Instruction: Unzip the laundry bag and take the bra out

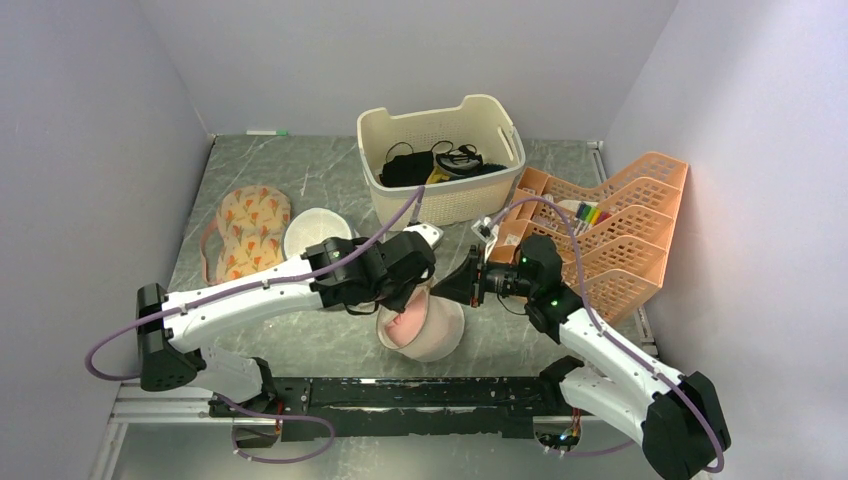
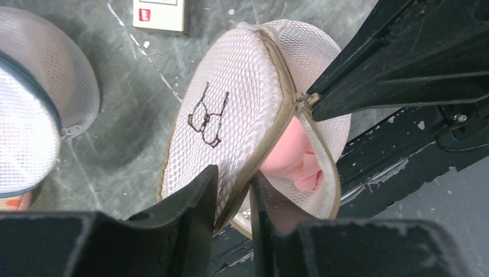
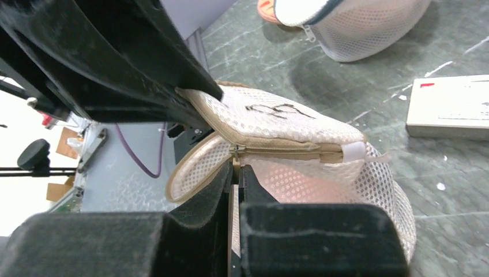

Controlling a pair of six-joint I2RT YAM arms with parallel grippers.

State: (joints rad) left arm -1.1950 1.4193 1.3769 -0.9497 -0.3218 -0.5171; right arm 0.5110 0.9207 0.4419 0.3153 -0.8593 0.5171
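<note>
Gripping the laundry bag (image 2: 230, 115) edge in left fingers (image 2: 203, 193), squeezing its zip pull (image 3: 233, 153) in right fingers (image 3: 254, 187), pink bra (image 2: 288, 153) between.

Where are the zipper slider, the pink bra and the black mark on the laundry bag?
zipper slider (image 3: 233, 151): right wrist view, metal body at the zip's open end.
bra (image 2: 291, 156): left wrist view, pink fabric inside the opening.
black mark (image 2: 209, 118): left wrist view, middle of the drawing.

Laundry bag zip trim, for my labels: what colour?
Beige; the zip trim shows best in left wrist view.
</note>
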